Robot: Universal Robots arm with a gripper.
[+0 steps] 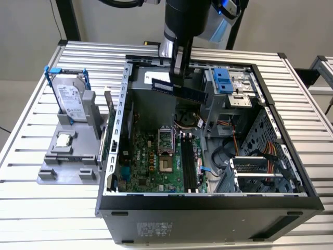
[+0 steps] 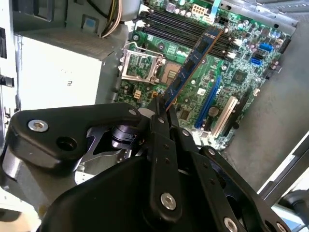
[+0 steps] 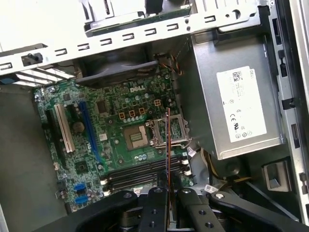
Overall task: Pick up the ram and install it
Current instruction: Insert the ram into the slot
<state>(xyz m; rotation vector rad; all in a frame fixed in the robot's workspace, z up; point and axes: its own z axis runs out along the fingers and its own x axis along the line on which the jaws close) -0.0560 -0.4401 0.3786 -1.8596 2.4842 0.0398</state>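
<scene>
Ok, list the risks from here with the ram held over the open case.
1. The ram, pinched in the gripper, looks crosswise to the memory slots; lowered so, it would not seat.
2. If it slips, it could drop on the open processor socket.

A slatted metal table (image 1: 31, 208) carried everything. An open computer case (image 1: 208, 216) lay on its side on the slats, taking up much of the top. Just beside the case, toward the exterior view's left, a grey holder (image 1: 65, 169) sat flat on the table.
</scene>
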